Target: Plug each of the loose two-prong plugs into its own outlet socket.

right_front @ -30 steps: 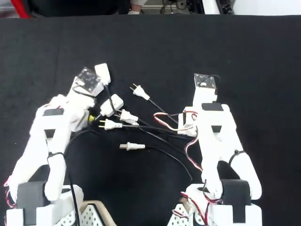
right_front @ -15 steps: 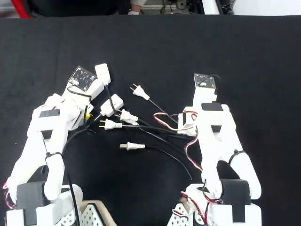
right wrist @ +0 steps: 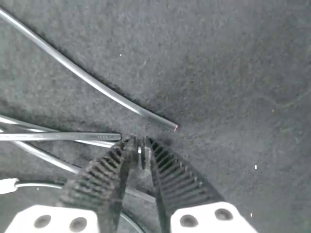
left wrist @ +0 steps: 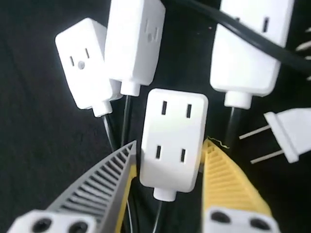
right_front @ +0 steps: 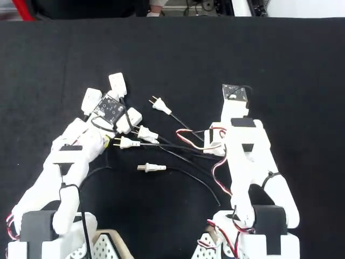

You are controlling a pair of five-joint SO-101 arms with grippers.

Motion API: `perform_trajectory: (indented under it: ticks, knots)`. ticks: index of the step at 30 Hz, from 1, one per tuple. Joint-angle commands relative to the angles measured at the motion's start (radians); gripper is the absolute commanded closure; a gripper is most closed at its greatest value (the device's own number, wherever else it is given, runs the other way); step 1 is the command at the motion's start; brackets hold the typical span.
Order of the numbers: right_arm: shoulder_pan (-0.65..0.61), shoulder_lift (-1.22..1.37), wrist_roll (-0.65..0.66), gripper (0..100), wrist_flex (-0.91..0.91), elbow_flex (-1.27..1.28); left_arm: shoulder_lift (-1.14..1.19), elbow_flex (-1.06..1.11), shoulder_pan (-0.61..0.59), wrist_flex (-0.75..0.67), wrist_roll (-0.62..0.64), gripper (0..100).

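Left gripper [left wrist: 170, 144]: jaws about half open, one on either side of a white four-slot socket [left wrist: 172, 131]. They bracket it closely, but no firm clamp is evident. It works at about 9 o'clock from the middle of the black table [right_front: 280, 59]. Right gripper [right wrist: 141, 142]: jaws fully closed, tips low among thin cables [right wrist: 87, 80]; whether one is pinched cannot be told. Step in hand, as judged: securing the four-slot socket. To do it well, close evenly on its two long sides, keep it centred, and leave the slotted face up and uncovered for an incoming plug. Receptacles: the four-slot socket, the three-hole socket [left wrist: 85, 63] and the long socket [left wrist: 248, 43] all show empty slots. Loose items: a two-prong plug [left wrist: 286, 133] just beside the held socket. A nearer plug [right_front: 151, 168] lies at 5 o'clock from the socket cluster and a far plug [right_front: 158, 102] at 3 o'clock.
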Motion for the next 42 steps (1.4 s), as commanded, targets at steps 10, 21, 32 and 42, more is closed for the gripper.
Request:
perform_trajectory:
  ticks: [10,21,32,42]
  knots:
    - [0.018,0.002,-0.009,97.7,-0.043,-0.047,-0.018,-0.062,0.007,0.15,-0.026,97]
    - [0.021,0.002,-0.009,97.7,-0.046,-0.047,-0.265,-0.027,0.007,0.322,-0.02,97]
    - [0.023,0.002,-0.009,97.7,-0.046,-0.047,-1.103,-0.018,0.082,0.956,-0.037,97]
    - [0.025,0.002,-0.014,97.7,-0.046,-0.047,-1.209,0.131,0.412,1.189,-0.222,97]
